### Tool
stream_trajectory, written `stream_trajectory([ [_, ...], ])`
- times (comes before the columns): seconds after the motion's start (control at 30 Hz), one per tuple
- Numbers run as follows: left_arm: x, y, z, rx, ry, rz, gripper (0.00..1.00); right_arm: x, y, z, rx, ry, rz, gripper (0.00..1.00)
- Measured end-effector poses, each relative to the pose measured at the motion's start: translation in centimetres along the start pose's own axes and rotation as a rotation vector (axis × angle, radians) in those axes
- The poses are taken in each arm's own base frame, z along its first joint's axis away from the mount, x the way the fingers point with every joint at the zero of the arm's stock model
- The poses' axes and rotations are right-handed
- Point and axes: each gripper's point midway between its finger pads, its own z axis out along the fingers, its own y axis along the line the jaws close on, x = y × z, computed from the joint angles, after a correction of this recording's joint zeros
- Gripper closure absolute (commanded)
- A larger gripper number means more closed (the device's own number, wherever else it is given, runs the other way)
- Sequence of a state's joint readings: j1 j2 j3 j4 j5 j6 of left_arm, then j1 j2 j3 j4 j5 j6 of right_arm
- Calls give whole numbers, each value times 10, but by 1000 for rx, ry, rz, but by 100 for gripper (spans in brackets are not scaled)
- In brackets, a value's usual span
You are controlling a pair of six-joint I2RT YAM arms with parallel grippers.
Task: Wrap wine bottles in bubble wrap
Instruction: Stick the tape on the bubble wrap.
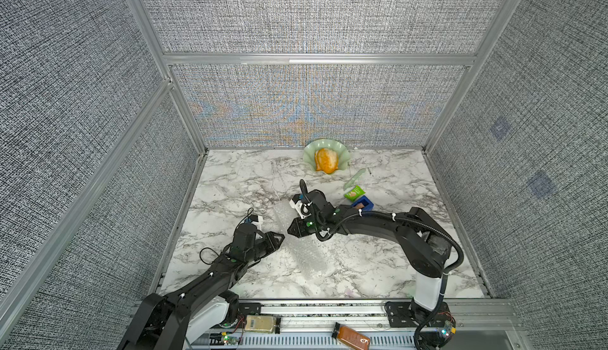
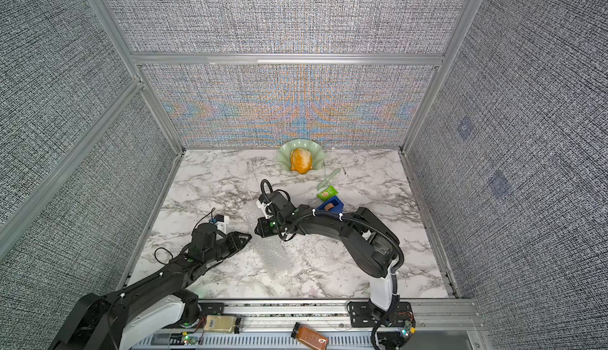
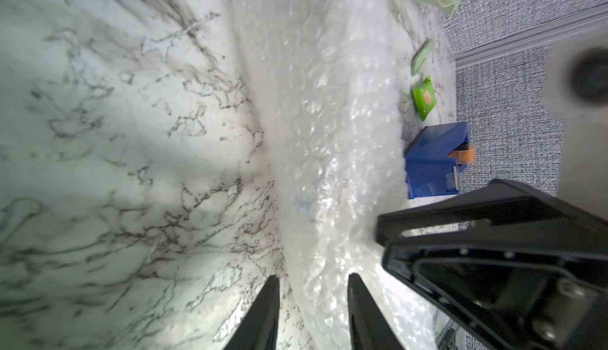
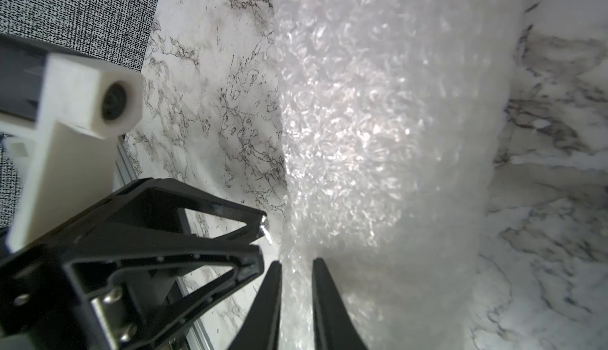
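Note:
The bubble wrap (image 1: 300, 244) (image 2: 273, 251) lies rolled into a long whitish tube on the marble table, running from mid-table toward the front. The wine bottle is hidden; only a faint bluish smudge (image 3: 305, 207) shows through the wrap (image 3: 329, 118) (image 4: 378, 118). My left gripper (image 1: 282, 236) (image 2: 250, 236) (image 3: 312, 281) is open, one finger over marble and the other over the roll's edge. My right gripper (image 1: 290, 230) (image 2: 256, 230) (image 4: 296, 264) faces it tip to tip. Its jaws stand a narrow gap apart with wrap showing between them.
A pale green shell dish (image 1: 309, 154) holding an orange object sits at the back wall. A green packet (image 1: 353, 193), a blue tape dispenser (image 1: 364, 204) and a pale green strip (image 1: 356, 176) lie behind the right arm. A brown-filled bottle (image 1: 350, 335) rests on the front rail.

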State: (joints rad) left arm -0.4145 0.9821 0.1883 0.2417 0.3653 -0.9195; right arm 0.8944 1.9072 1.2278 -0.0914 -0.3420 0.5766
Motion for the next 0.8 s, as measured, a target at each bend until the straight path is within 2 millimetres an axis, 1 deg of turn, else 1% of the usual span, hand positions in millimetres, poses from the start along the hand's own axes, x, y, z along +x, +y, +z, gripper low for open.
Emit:
stream_trajectory([
  [0.07, -4, -5, -5, 21, -30, 18, 62, 0, 0, 0, 2, 2, -3, 80],
  [0.13, -7, -7, -9, 31, -61, 28, 61, 0, 0, 1, 2, 3, -7, 80],
  [0.27, -15, -8, -10, 26, -93, 35, 61, 1, 0, 1, 3, 3, -10, 80],
  [0.33, -15, -5, -6, 16, -87, 30, 63, 1, 0, 1, 4, 3, -10, 80],
  [0.47, -16, -1, 3, 2, -74, 13, 64, 1, 0, 1, 5, 3, -10, 81],
  [0.6, -21, -4, 13, 1, -54, 8, 66, 1, 0, 1, 5, 1, -11, 81],
  [0.67, -19, -1, 19, -11, -27, -3, 67, 1, 0, 1, 6, 1, -11, 81],
  [0.8, -9, 9, 29, -37, 36, -23, 70, 1, -1, 0, 8, -1, -11, 81],
])
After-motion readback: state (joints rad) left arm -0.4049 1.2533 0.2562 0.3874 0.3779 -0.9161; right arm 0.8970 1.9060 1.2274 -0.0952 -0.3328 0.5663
